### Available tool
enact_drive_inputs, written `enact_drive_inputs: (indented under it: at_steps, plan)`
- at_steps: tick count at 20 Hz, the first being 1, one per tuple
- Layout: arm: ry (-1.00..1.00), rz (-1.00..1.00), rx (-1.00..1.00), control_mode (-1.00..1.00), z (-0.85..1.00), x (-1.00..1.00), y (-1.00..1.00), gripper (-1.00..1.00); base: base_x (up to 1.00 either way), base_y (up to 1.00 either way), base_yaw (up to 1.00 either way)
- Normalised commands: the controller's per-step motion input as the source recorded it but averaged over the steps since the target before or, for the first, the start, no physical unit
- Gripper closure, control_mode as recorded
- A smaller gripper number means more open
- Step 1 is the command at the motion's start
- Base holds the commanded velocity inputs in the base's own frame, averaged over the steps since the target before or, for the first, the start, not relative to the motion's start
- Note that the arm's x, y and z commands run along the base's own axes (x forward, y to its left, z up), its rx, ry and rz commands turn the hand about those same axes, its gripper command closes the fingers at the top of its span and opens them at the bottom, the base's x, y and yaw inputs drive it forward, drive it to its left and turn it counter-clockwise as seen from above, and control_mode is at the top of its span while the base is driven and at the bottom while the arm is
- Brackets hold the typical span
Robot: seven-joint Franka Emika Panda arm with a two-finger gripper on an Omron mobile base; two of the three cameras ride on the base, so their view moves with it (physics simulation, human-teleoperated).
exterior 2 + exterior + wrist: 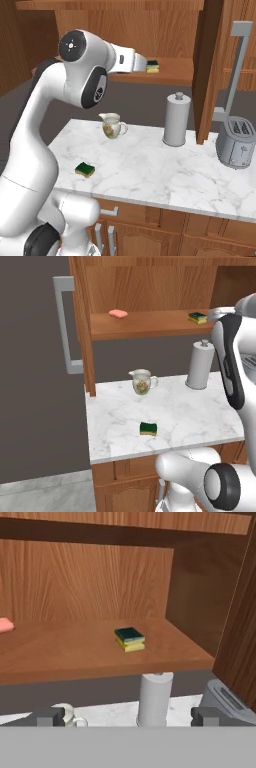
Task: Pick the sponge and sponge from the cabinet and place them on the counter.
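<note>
Here, with one yellow, green-topped sponge (pixel 148 428) on the white marble worktop (pixel 200 411), my claw (pixel 128 716), fingers apart, faces the second sponge (pixel 130 639) on the reddish-brown cabinet (pixel 75 647) shelf, which I must next reach and grip.

Glossy white arm (pixel 30 150), rounded shells. Dark grey joint bands; black oval inlay (pixel 98 90) on upper link. Round dark end cap (pixel 72 45) with small white mark. Dark, blocky finger tips (pixel 50 716).
</note>
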Motion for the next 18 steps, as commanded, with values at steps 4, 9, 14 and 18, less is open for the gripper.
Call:
enact_drive_inputs:
  at_steps: [4, 9, 14, 18]
  plan:
    - [0.01, 0.01, 0.00, -1.00, 0.00, 0.16, -0.06, -1.00, 0.00, 0.00, 0.00]
    - [0.01, 0.01, 0.00, -1.00, -0.07, 0.15, -0.03, -1.00, 0.00, 0.00, 0.00]
    - [0.00, 0.02, 0.00, -1.00, -0.09, 0.16, 0.00, -1.00, 0.00, 0.00, 0.00]
    - [0.00, 0.02, 0.00, -1.00, -0.03, 0.18, 0.00, -1.00, 0.00, 0.00, 0.00]
